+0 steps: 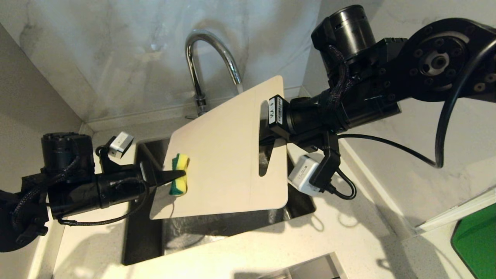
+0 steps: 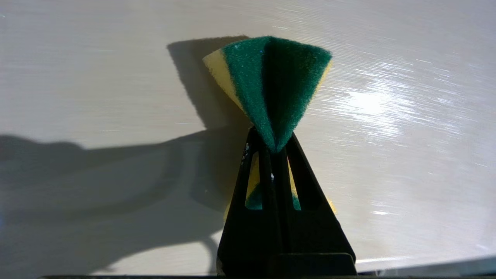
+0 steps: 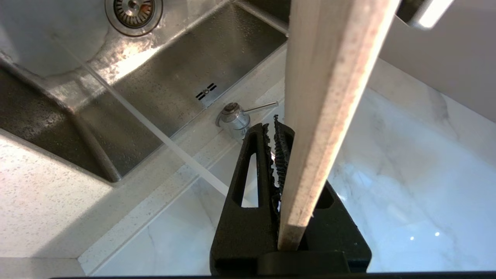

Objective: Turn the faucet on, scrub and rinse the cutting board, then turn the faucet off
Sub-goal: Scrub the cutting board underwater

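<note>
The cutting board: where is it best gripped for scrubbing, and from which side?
Grip the cutting board by the strip beside its handle slot, coming from the robot's right, as the right gripper does. That narrow edge fits between the fingers and leaves the broad face free for the left gripper and sponge.

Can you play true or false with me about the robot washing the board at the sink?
1. The left gripper is squeezing a yellow and green sponge. True.
2. The cutting board lies flat on the bottom of the sink. False: the right gripper holds it up, tilted above the sink.
3. The sponge is over the board's face. True.
4. The faucet is beside the sink's front edge, nearest the robot. False: it stands behind the sink, by the wall.
5. Both grippers are empty. False: each is shut on something.
</note>
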You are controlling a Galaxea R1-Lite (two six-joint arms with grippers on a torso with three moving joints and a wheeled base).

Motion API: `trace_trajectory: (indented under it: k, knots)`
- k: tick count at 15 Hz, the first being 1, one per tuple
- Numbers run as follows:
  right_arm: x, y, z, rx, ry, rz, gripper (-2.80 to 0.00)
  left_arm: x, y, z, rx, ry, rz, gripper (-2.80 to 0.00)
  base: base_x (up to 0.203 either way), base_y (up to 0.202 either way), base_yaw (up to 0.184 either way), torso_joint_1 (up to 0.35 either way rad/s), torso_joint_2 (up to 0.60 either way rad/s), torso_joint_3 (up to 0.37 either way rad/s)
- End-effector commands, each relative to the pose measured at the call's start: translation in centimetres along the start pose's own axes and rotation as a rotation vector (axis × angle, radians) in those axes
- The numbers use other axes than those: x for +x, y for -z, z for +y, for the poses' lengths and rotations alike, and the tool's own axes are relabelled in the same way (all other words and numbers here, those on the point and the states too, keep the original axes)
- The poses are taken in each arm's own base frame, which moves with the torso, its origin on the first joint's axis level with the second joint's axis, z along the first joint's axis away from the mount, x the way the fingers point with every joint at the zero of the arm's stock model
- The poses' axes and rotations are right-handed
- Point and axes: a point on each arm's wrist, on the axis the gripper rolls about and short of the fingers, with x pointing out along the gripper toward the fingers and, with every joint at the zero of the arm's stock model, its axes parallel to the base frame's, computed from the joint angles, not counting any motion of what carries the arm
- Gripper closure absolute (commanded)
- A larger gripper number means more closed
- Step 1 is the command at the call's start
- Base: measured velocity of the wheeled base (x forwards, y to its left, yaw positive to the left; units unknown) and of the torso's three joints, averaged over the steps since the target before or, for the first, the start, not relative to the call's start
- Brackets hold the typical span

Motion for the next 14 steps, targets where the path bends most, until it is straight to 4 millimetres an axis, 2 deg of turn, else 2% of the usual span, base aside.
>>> trace_trajectory:
  k: [1,5,8,10,14]
  knots:
    - [-0.1,0.0,-0.1,-0.014,0.004,0.0,0.0,0.2,0.3,3.7,-0.054,-0.069,0.007,0.0,0.0,0.0,0.0,0.0,0.0,0.0]
    - [-0.3,0.0,-0.1,-0.012,0.005,0.002,0.0,-0.4,0.4,7.4,-0.051,-0.107,-0.012,0.0,0.0,0.0,0.0,0.0,0.0,0.0]
    - [-0.3,0.0,-0.1,-0.012,0.005,0.002,0.0,-1.9,-0.5,8.9,-0.066,-0.09,-0.024,0.0,0.0,0.0,0.0,0.0,0.0,0.0]
    - [-0.2,-0.1,-0.1,-0.012,0.004,0.001,0.0,-2.8,-1.5,9.3,-0.062,-0.096,-0.06,0.0,0.0,0.0,0.0,0.0,0.0,0.0]
    - [-0.2,-0.1,0.0,-0.009,0.001,-0.004,0.0,-5.0,-4.5,7.7,-0.065,-0.008,-0.13,0.0,0.0,0.0,0.0,0.0,0.0,0.0]
